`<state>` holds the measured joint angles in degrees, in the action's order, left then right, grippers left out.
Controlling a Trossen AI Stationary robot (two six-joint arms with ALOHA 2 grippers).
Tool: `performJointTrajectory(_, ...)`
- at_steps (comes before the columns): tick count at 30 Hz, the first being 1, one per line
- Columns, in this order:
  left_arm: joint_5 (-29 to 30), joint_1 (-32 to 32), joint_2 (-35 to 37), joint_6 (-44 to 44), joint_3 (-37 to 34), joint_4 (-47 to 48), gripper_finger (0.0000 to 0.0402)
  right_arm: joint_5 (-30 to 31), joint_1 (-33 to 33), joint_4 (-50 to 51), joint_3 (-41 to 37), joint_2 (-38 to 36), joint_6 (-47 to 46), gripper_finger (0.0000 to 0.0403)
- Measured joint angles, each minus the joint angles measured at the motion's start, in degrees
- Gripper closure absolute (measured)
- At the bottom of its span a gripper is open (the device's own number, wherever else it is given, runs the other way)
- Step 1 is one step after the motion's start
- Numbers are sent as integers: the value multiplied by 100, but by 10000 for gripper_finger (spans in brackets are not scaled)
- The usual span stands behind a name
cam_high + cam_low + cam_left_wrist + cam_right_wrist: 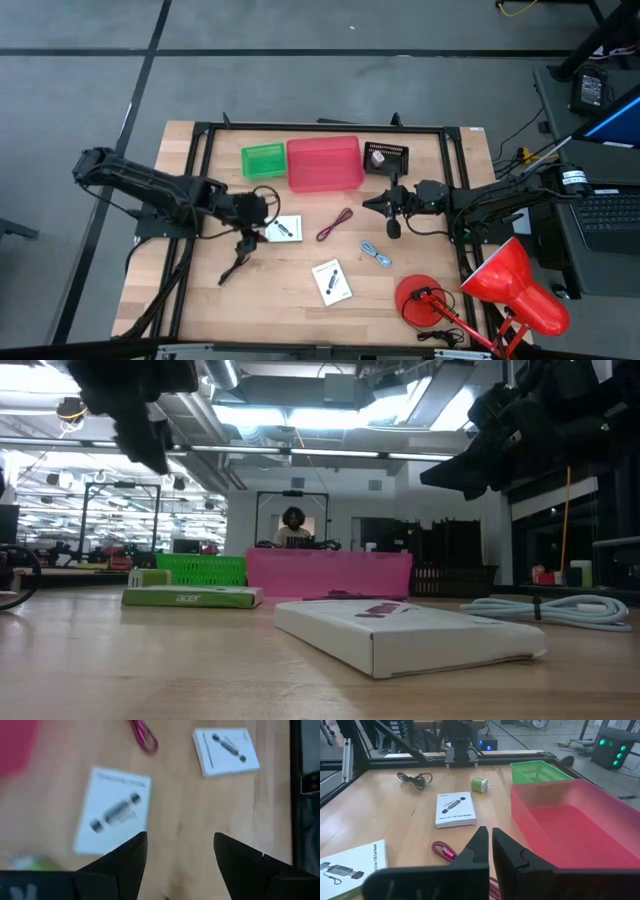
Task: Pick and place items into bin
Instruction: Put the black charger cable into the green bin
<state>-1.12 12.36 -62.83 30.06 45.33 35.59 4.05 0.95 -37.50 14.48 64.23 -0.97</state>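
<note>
Two white boxes lie on the wooden worktop (200, 310): one (332, 282) near the front edge beside a blue cord (376, 254), the other (285, 229) farther back, just under the left hand (262, 212), whose fingers are spread with nothing between them. Beyond it a red cord (334, 225) lies loose, and the right hand (378, 206) (fingers pressed together, holding nothing) hangs in front of the black basket to the right of the red bin (324, 164), with a green basket (263, 159) beside that bin.

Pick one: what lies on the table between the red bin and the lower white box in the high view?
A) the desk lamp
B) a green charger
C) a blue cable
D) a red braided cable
D: in the high view the red braided cable lies on bare wood below the red bin and above the lower white box; the blue cable sits off to the right.
</note>
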Motion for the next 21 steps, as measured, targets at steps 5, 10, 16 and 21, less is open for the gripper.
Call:
performJointTrajectory(5,-262,543,-471,1299,117,227,178,-2,0,24,0,0,0,396)
performJointTrajectory(10,-921,934,-923,2445,278,840,178,-2,0,22,0,0,-2,396)
performJointTrajectory(16,-1096,1317,-1210,3312,338,1503,178,-3,0,13,1,0,-11,396)
performJointTrajectory(21,-532,1566,-1413,3664,338,1552,178,-2,0,9,0,0,-24,396)
